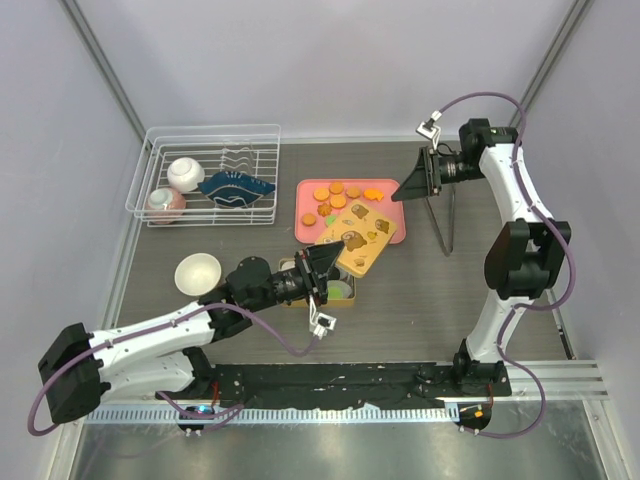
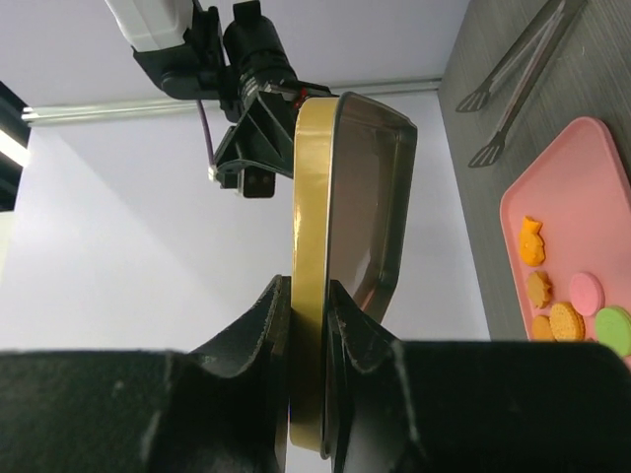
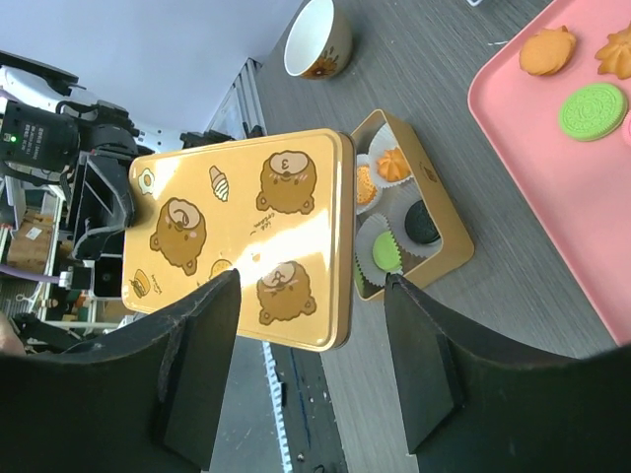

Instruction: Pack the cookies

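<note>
The left gripper (image 2: 308, 296) clamps the gold lid (image 2: 360, 187) by its rim. The right gripper (image 3: 311, 286) stands wide and empty, that lid straight ahead, cookies (image 3: 592, 110) off to its side.

The lid (image 1: 360, 240), pinched edge-on in the left tool (image 1: 325, 258), hangs tilted over a corner of the open tin (image 3: 444, 197) and leaves cookies inside it in view. The tin's near end shows from above. The pink tray (image 1: 397, 222) lies open from above, with tongs (image 1: 447, 215) just right of it and the rack (image 1: 210, 128) just to the left.

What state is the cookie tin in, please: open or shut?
Open: the left tool holds the lid off the tin, cookies visible inside.
</note>
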You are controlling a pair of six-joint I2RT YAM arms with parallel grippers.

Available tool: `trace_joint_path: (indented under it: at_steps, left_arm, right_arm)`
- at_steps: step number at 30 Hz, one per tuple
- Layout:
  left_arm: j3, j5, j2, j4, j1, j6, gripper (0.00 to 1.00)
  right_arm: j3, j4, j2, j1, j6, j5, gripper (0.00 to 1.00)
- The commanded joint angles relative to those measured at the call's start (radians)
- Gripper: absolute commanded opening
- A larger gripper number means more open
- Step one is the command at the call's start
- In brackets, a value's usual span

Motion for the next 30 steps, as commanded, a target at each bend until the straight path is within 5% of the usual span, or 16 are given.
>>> trace_joint_path:
  at_steps: [1, 20, 30]
  left_arm:
    - [-0.024, 0.040, -0.019, 0.153, -0.003, 0.086, 0.20]
    - [-0.053, 0.057, -0.019, 0.211, -0.002, 0.163, 0.23]
    - [-0.067, 0.062, -0.013, 0.203, 0.027, 0.160, 0.27]
  right_arm:
    - [0.011, -0.160, 0.023, 0.006, 0.001, -0.029, 0.66]
    - [0.018, -0.159, 0.066, 0.109, -0.007, -0.021, 0.70]
    - [-0.025, -0.160, 0.019, 0.153, -0.008, -0.027, 0.64]
